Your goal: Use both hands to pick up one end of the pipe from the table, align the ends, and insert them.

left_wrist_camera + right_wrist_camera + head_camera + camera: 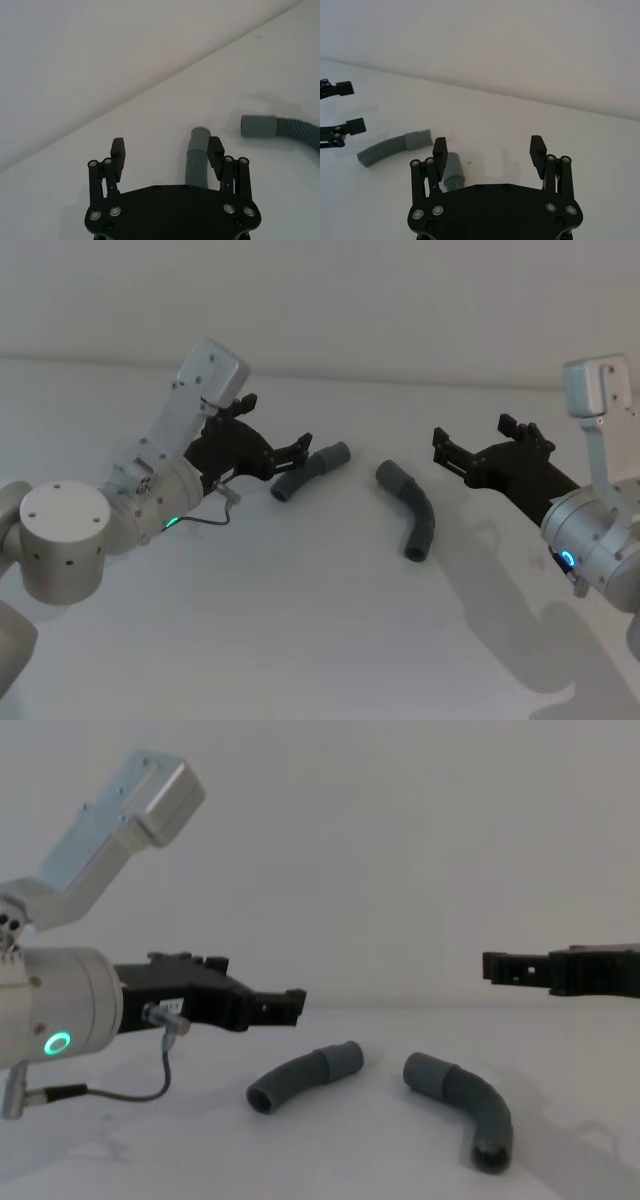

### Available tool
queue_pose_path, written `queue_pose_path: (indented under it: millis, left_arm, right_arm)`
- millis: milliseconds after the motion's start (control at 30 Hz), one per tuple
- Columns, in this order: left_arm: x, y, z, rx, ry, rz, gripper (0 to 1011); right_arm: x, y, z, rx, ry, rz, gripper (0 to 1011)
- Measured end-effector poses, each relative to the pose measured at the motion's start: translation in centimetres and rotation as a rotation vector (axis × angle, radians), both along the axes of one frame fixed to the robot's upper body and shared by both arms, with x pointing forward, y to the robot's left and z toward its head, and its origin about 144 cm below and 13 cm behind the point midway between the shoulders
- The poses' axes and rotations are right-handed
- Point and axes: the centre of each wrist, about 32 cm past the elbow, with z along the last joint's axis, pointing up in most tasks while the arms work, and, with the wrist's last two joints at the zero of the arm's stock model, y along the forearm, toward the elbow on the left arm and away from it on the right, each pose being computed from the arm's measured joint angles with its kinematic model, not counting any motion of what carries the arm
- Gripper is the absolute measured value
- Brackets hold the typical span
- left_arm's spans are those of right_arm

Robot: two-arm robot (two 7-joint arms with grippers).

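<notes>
Left piece [310, 471] and right piece [410, 505] lie apart on counter [300, 640], cuffs [338, 453] turned inward, ready for mating. My left hand [296, 453] hovers over left piece, jaws released, lined up to grab. Right hand [442, 450] hangs near right piece, jaws released. Nothing held.

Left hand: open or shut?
Open. The left hand has its fingers wide apart and hovers above a pipe piece on the table, gripping nothing.

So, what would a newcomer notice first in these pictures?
On the white table lie two short curved dark grey ribbed pipe pieces, apart: the left piece and the right piece. An open black gripper hovers near each: the left gripper, the right gripper.
</notes>
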Motion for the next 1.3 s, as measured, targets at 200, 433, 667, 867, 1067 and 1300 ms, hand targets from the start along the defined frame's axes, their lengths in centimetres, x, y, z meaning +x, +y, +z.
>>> queue_pose_path:
  millis: [200, 433, 667, 867, 1067, 1300]
  left_arm:
    - [0.4, 0.3, -0.6, 0.007, 0.027, -0.001, 1001]
    - [1.1, 0.4, -1.1, 0.011, 0.052, -0.014, 1002]
    - [2.1, 0.3, -1.4, 0.01, 0.08, -0.058, 1001]
    - [2.9, 0.1, -1.6, 0.007, 0.094, -0.107, 1001]
    - [3.7, -0.2, -2.0, 0.003, 0.107, -0.146, 1002]
    - [4.1, -0.5, -2.4, -0.003, 0.119, -0.158, 1001]
  right_arm:
    - [0.1, 0.5, 0.0, -0.002, 0.025, 0.013, 1000]
    - [0.3, 0.8, -0.3, -0.008, 0.054, 0.03, 1000]
    - [0.5, 1.1, -0.5, -0.021, 0.082, 0.052, 1000]
    - [0.7, 1.1, -0.7, -0.031, 0.101, 0.063, 1000]
    - [0.9, 1.1, -1.1, -0.042, 0.123, 0.072, 1000]
    - [1.1, 1.1, -1.5, -0.058, 0.148, 0.084, 1000]
